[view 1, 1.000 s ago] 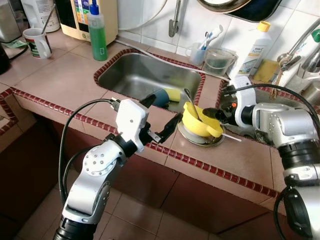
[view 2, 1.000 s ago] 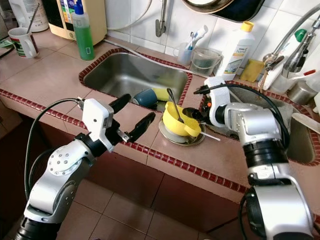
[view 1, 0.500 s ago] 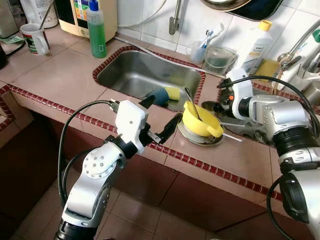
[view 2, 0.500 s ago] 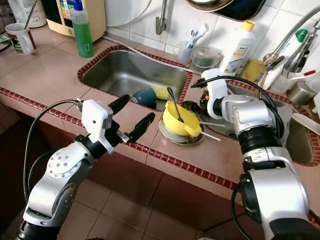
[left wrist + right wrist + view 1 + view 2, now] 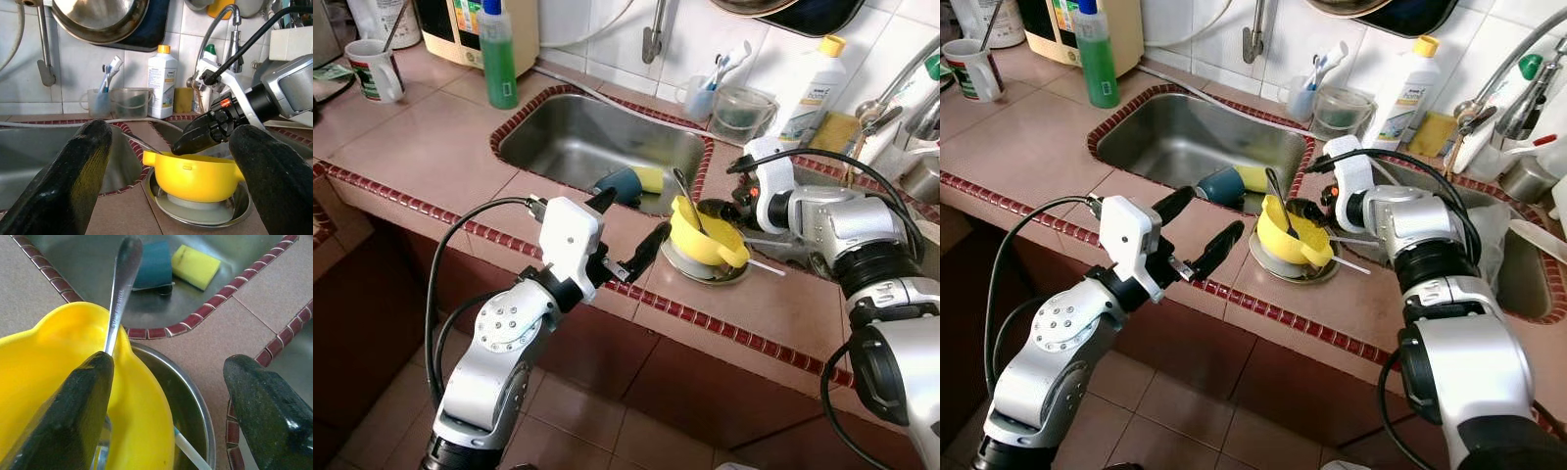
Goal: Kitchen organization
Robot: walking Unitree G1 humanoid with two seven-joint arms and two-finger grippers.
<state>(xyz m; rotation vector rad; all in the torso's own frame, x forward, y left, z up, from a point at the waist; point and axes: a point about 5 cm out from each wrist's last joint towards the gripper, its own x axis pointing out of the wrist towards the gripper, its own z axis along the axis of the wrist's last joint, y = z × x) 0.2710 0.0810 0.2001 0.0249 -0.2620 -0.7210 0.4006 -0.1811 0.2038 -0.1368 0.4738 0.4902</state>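
My right hand point(image 5: 1307, 209) sits at the far rim of the yellow bowl point(image 5: 1291, 233), fingers spread apart with nothing between them; through my right wrist camera one finger point(image 5: 73, 411) hangs over the bowl's inside and the other point(image 5: 266, 406) out over the tabletop's red tile edging. The bowl rests tilted in a steel dish point(image 5: 1293, 266) on the tabletop point(image 5: 1028, 132), on the strip between the two sinks. A spoon point(image 5: 120, 289) stands in the bowl, its handle leaning out toward the left sink point(image 5: 1185, 142). A thin white stick point(image 5: 1349, 263) pokes out from the dish on my right side.

My left hand point(image 5: 626, 227) is held above the tabletop's front edge, just short of the bowl, fingers wide open and empty (the bowl sits framed between them in the left wrist view).

In the left sink lie a blue cup point(image 5: 1221, 184) and a yellow sponge point(image 5: 1255, 178), touching. At the back stand a green bottle point(image 5: 1094, 51), a mug point(image 5: 969, 67), a cup with toothbrushes point(image 5: 1304, 93) and a white bottle point(image 5: 1400, 88).
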